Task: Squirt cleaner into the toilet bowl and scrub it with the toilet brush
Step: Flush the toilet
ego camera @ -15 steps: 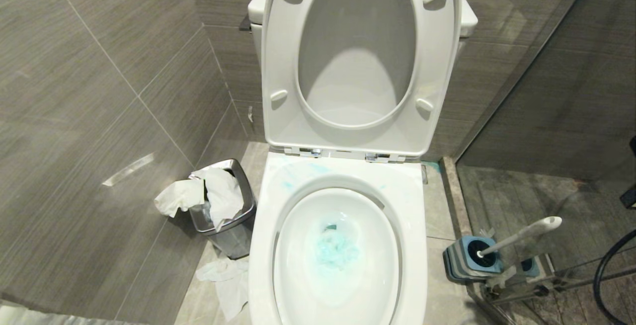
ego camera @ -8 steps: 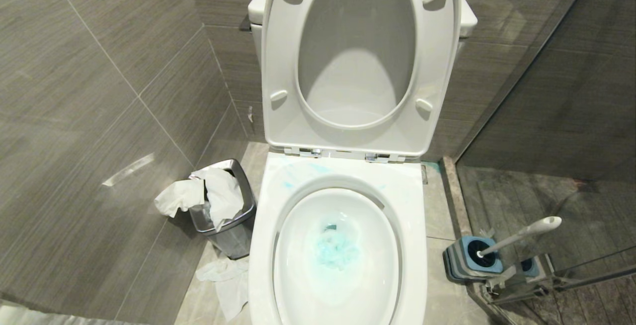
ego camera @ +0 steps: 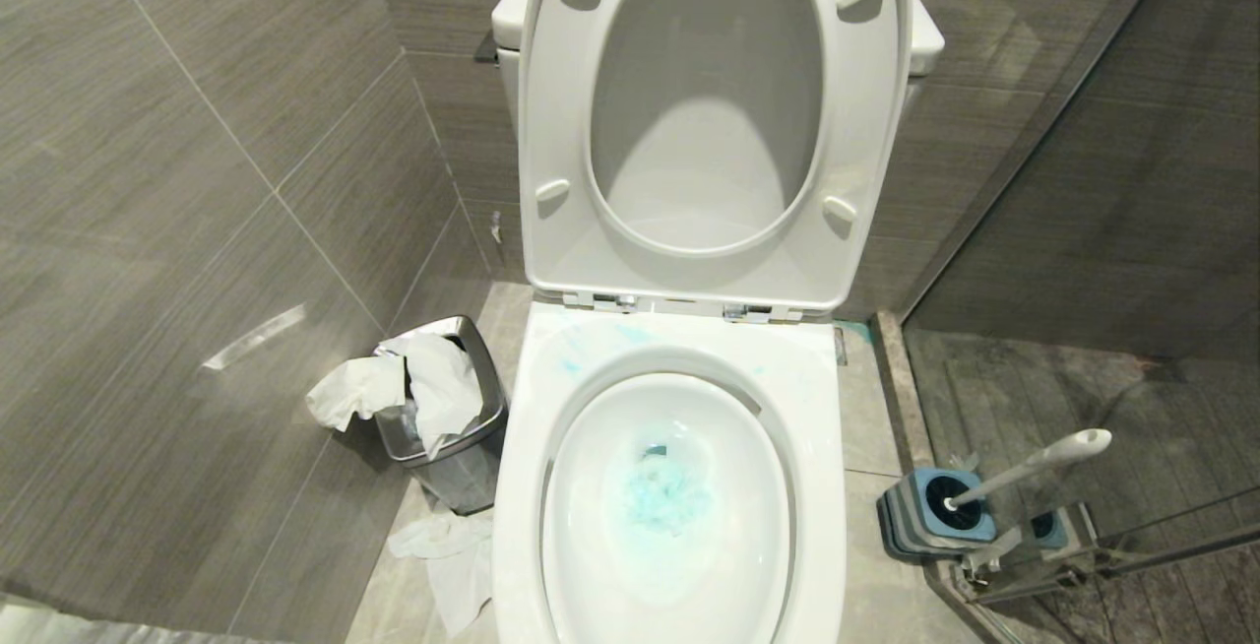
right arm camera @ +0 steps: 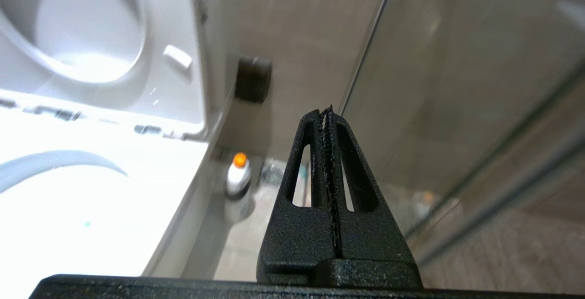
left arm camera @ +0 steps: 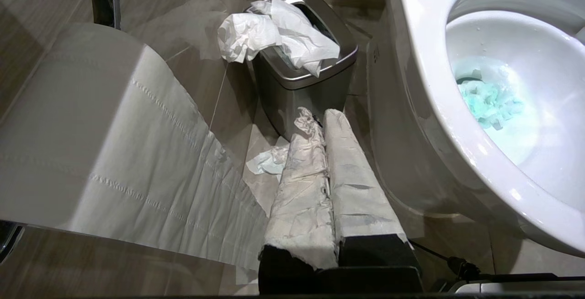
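Note:
The white toilet bowl [ego camera: 522,486] stands with seat and lid [ego camera: 551,260] raised. Blue cleaner [ego camera: 669,501] clouds the water, with thin blue smears on the back rim. The toilet brush [ego camera: 1034,467] leans in its grey-and-blue holder [ego camera: 911,516] on the floor to the right of the bowl, with nothing holding it. Neither arm shows in the head view. My left gripper [left arm camera: 322,115], its fingers wrapped in white paper, is shut and empty, low beside the bowl [left arm camera: 434,120]. My right gripper [right arm camera: 327,111] is shut and empty, pointing at the wall right of the toilet bowl [right arm camera: 91,207].
A steel waste bin [ego camera: 463,467] stuffed with tissue stands left of the toilet, with more tissue [ego camera: 448,555] on the floor. A toilet paper roll [left arm camera: 82,130] hangs close to the left arm. A white bottle with an orange cap [right arm camera: 238,175] stands by the toilet's base. A glass partition [ego camera: 1083,181] closes the right side.
A black cable and a dark part at the head view's right edge have gone out of view. Bowl, brush and bin have not moved.

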`<state>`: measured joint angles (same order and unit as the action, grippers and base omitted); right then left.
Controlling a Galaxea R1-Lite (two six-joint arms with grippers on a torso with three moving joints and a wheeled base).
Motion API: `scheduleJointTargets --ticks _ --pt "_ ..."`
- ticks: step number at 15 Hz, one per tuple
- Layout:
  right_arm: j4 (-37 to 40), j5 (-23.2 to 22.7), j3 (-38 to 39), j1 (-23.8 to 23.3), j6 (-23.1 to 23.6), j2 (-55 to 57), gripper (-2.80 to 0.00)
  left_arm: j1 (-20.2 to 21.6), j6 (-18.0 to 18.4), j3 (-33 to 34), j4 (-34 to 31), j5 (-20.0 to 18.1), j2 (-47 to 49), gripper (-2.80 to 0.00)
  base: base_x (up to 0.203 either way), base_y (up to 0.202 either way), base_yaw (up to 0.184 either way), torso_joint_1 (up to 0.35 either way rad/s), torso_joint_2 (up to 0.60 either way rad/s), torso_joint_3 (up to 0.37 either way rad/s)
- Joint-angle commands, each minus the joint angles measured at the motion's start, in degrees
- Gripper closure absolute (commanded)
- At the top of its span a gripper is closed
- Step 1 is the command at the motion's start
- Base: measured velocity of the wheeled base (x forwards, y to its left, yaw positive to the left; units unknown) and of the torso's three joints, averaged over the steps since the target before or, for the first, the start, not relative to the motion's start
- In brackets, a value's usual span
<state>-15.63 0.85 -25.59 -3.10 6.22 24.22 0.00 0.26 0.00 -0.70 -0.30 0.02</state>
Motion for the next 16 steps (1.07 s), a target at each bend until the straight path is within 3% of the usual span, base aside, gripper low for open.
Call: scheduleJointTargets --ticks 1,8,16 --pt "3.7 0.0 4.1 1.3 -0.2 -9.6 0.0 0.0 0.0 0.0 0.0 0.0 0.0 0.0 0.0 0.0 0.0 0.0 0.0 0.0" --pt "5.6 -0.4 23.3 3.0 -2.9 -19.7 0.0 0.0 0.0 0.0 0.0 0.0 0.0 0.0 0.0 0.0 0.0 0.0 0.0 0.0" --pt "16.0 -1.0 25.6 3.0 -3.3 -24.2 0.0 0.0 0.0 0.0 0.0 0.0 0.0 0.0 0.0 0.0 0.0 0.0 0.0 0.0"
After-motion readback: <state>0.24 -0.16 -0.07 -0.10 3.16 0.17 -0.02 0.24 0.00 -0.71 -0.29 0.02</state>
